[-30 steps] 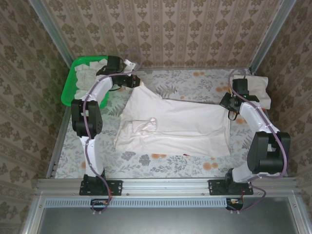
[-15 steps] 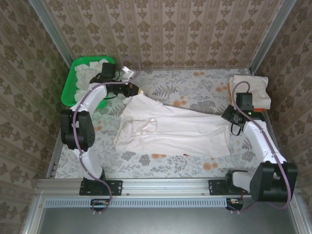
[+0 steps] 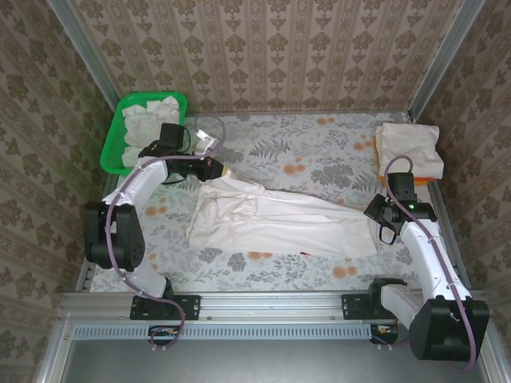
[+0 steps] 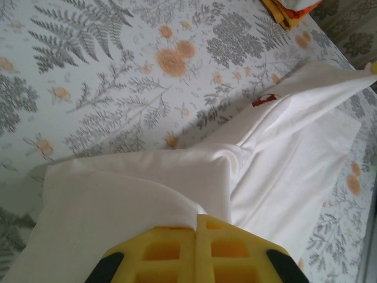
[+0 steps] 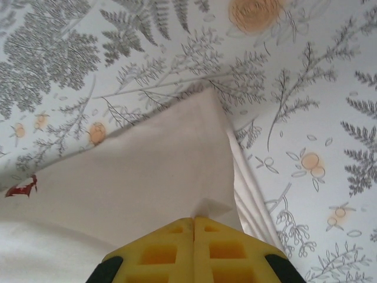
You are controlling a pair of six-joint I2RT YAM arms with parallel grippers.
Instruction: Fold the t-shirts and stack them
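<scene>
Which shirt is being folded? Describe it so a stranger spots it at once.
On the floral table, look at the middle, between the arms: an off-white shirt lies stretched out. Unlike the heap in the green basket or the stack at the far right corner, it is pinched at its ends by the left gripper and right gripper.

I count two arms from above: one left arm (image 3: 144,171) and one right arm (image 3: 427,247). Each carries one gripper, so two in all: the left gripper (image 4: 195,221) and the right gripper (image 5: 193,223). There is one table (image 3: 319,144) with one spread shirt (image 3: 279,219) on it. At the far right corner I count one stack of two: a white shirt (image 3: 409,144) on an orange shirt (image 3: 378,162). There is one basket (image 3: 112,148). The crumpled shirts (image 3: 148,120) inside it are too bunched for me to count.
</scene>
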